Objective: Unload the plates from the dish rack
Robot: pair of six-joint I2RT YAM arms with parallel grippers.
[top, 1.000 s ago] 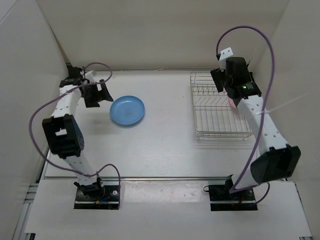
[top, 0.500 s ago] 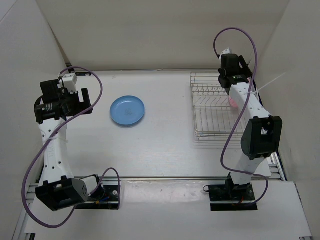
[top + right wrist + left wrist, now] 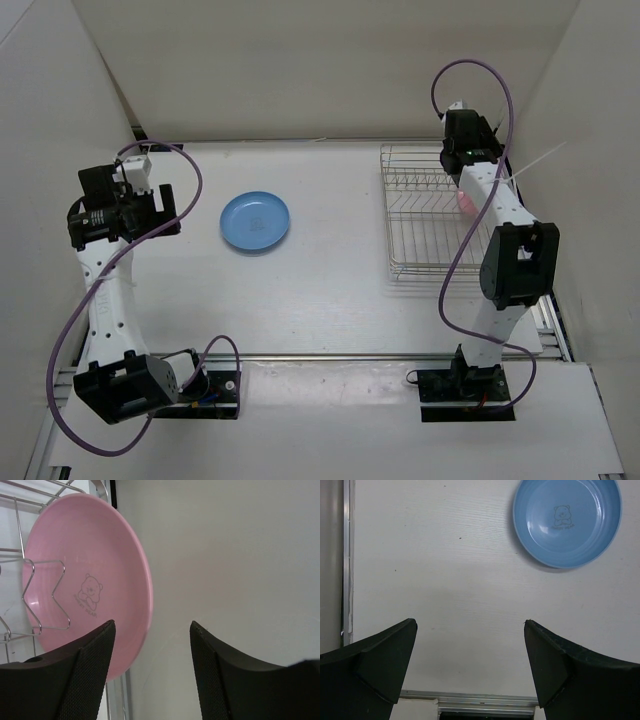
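Observation:
The light blue plate (image 3: 254, 221) lies flat on the table left of centre; it shows at the top right of the left wrist view (image 3: 567, 522). The pink plate (image 3: 87, 582) stands on edge in the wire dish rack (image 3: 430, 215), at its right side; only a pink sliver (image 3: 466, 201) shows from above. My right gripper (image 3: 152, 625) is open above the pink plate, its rim between the jaws near the left finger. My left gripper (image 3: 470, 622) is open and empty over bare table, left of the blue plate.
White walls close in the table on the left, back and right; the right wall (image 3: 240, 555) is close beside the rack. A metal rail (image 3: 470, 697) runs along the table's edge below the left gripper.
The left arm swung back from beside the blue plate toward the left edge and stays there. The right arm came down a little and its gripper shifted at the rack's far right side.

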